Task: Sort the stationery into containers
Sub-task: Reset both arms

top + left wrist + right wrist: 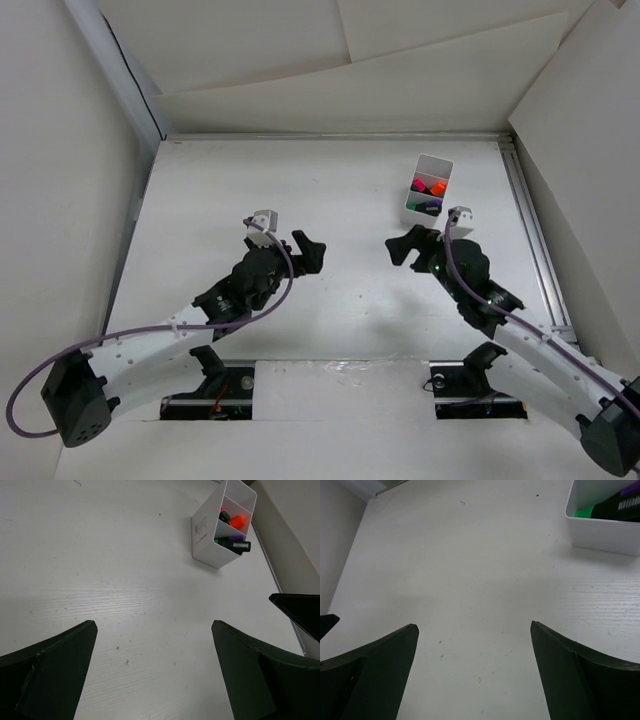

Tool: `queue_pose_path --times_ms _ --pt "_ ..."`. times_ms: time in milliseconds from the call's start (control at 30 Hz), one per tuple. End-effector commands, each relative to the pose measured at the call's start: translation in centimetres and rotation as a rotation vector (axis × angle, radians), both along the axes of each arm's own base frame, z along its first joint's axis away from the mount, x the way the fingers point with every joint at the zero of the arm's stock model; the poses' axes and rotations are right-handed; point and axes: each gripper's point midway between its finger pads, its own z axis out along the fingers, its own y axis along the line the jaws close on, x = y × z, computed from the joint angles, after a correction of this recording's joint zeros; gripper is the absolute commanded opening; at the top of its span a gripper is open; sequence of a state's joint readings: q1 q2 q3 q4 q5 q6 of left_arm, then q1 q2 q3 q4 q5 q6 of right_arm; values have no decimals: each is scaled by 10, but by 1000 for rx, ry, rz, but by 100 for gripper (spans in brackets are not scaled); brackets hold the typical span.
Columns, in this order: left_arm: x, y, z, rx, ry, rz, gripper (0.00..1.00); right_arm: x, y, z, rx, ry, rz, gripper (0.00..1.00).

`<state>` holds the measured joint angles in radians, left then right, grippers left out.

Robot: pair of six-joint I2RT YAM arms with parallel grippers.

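Observation:
The white organiser (441, 163) stands at the back right of the table. Markers (428, 186) with pink, orange, green and purple ends lie in its middle and near compartments. The left wrist view shows the organiser (206, 536) with an orange-ended marker (238, 521) and a green and purple one (234, 544) inside. The right wrist view shows its near wall (600, 532) at top right. My left gripper (308, 251) is open and empty mid-table. My right gripper (404, 247) is open and empty, just in front of the organiser. No loose markers show on the table.
White walls enclose the table (330, 200) on the left, back and right. A metal rail (535, 240) runs along the right edge. The tip of the right gripper shows at the right edge of the left wrist view (300, 607).

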<state>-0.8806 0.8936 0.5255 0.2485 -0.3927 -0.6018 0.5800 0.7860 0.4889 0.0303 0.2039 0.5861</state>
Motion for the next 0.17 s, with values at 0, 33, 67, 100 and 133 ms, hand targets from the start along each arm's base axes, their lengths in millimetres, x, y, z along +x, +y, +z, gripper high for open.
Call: queue_pose_path --times_ms 0,33,67,100,133 --pt "-4 -10 29 -86 -51 -58 100 1 -1 9 -4 -41 -17 100" --pt "-3 -11 34 -86 -62 -60 100 2 -2 9 2 -39 -32 100" --pt "-1 -13 24 -52 -32 -59 100 0 -1 6 -5 -29 -23 100" --pt "1 -14 27 -53 -23 -48 100 1 -3 6 -8 -31 -36 100" --pt "2 -13 21 -31 6 -35 100 1 -3 6 -8 -31 -36 100"
